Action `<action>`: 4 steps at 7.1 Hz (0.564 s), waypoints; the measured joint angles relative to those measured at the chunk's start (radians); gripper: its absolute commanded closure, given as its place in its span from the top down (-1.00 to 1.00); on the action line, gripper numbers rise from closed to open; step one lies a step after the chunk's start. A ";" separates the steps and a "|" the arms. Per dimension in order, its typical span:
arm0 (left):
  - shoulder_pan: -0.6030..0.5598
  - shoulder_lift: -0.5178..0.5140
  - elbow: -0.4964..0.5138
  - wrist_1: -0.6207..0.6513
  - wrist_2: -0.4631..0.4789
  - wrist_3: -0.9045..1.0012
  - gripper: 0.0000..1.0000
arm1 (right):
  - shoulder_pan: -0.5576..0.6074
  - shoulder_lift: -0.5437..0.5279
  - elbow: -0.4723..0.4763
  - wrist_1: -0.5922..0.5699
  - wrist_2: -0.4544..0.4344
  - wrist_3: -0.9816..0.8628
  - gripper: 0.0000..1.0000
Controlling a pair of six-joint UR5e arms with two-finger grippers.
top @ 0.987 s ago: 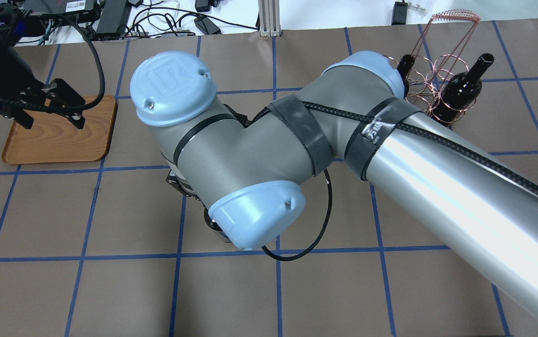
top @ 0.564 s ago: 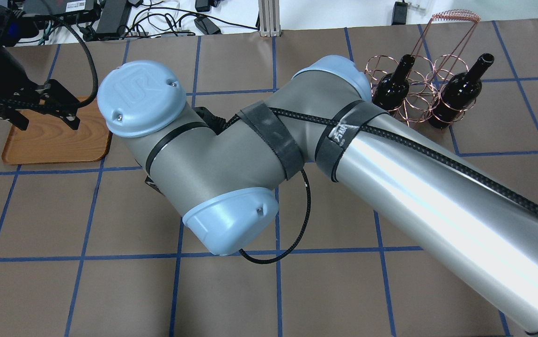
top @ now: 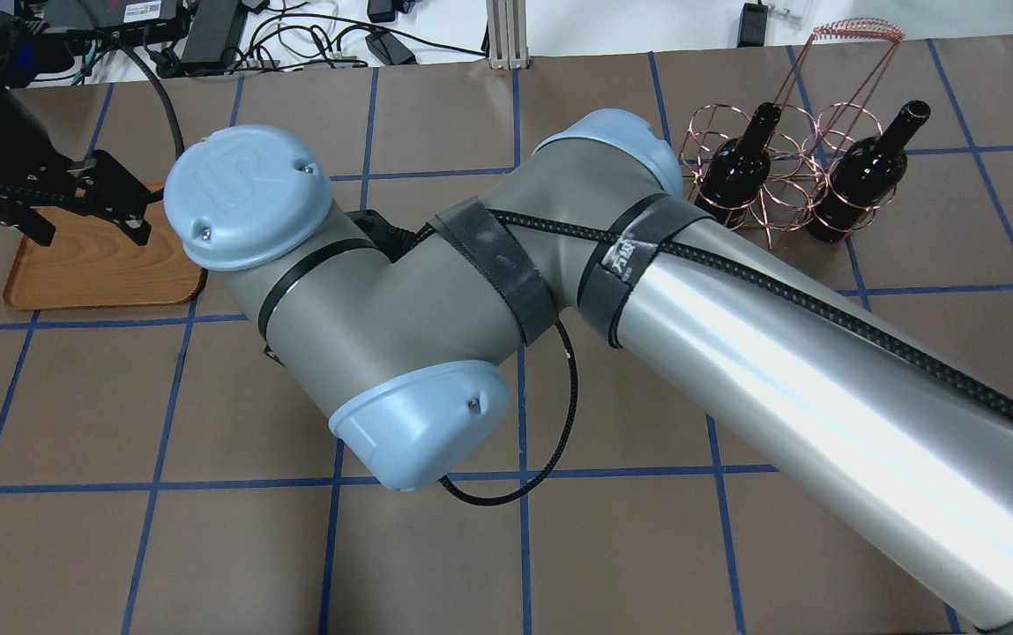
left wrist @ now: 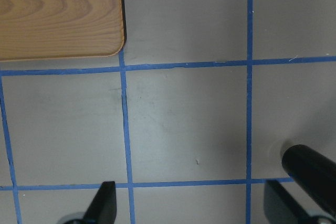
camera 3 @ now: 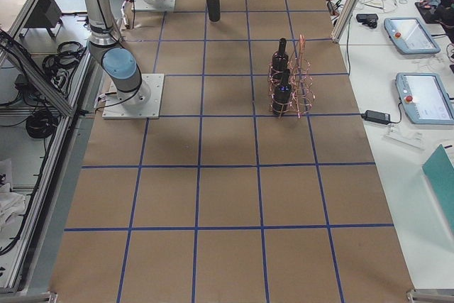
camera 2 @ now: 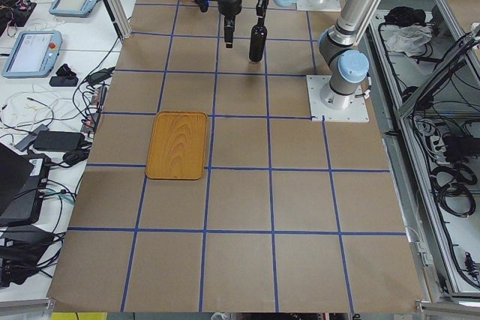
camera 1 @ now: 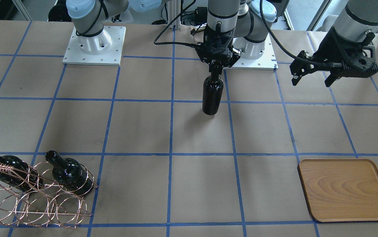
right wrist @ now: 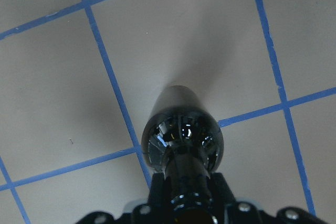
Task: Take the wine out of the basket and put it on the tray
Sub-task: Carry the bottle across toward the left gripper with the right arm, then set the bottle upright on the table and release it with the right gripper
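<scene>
Glass, glossy near-black: wine [camera 1: 212, 95] hung upright by neck in right gripper [camera 1: 215, 68] w/ jaws clamped on it, mid-table, well apart from basket [camera 1: 34, 207] & tray [camera 1: 346, 191]; judged heavy, rigid, slick, fragile, so neck grip suited; left gripper [camera 1: 311, 80] jaws apart, empty.
</scene>
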 measured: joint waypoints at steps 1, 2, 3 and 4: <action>0.000 -0.001 -0.002 0.001 -0.004 0.015 1.00 | 0.001 0.002 0.000 -0.003 -0.011 0.001 0.87; 0.000 -0.002 -0.002 0.002 -0.005 0.026 1.00 | 0.001 0.002 0.000 -0.006 -0.028 0.001 0.98; 0.000 -0.003 -0.003 0.002 -0.007 0.033 1.00 | 0.001 0.002 0.000 -0.008 -0.037 0.001 0.98; 0.000 -0.003 -0.004 0.002 -0.007 0.038 1.00 | 0.000 -0.002 -0.002 -0.008 -0.040 -0.001 0.99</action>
